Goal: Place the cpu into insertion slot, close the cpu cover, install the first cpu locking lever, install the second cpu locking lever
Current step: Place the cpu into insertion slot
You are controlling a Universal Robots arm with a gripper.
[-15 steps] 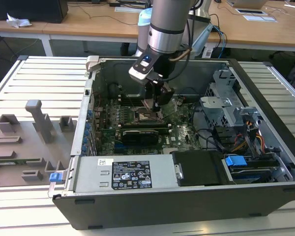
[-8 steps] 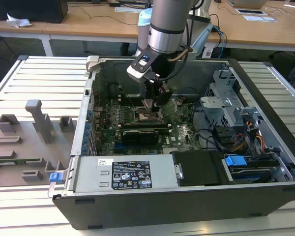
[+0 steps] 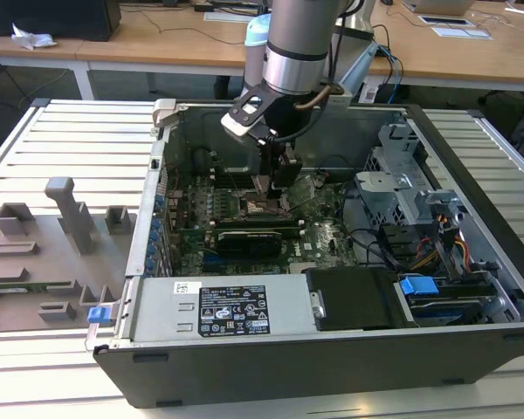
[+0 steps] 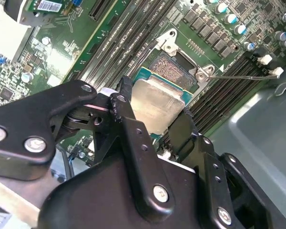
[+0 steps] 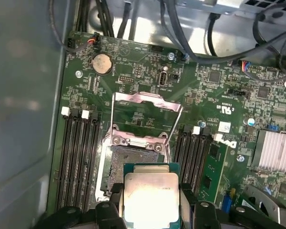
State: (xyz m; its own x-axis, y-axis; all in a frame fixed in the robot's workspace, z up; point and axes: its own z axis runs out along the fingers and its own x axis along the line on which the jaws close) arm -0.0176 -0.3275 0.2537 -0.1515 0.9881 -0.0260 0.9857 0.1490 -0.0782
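First wrist view shows the claw (image 5: 151, 206) clamped on the cpu (image 5: 150, 190), with one finger on each of two opposite edges and the silver top facing up. The cpu is over one edge of the insertion slot (image 5: 115, 164); I cannot tell if they touch. The cpu cover (image 5: 145, 99) stands swung open beside the slot. In the exterior view the arm (image 3: 297, 44) reaches down into an open computer case (image 3: 332, 367).

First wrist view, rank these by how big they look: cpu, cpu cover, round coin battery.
1. cpu cover and cpu: they look about alike, and the cpu is nearer the camera, so I won't rank them.
2. round coin battery: clearly smallest.
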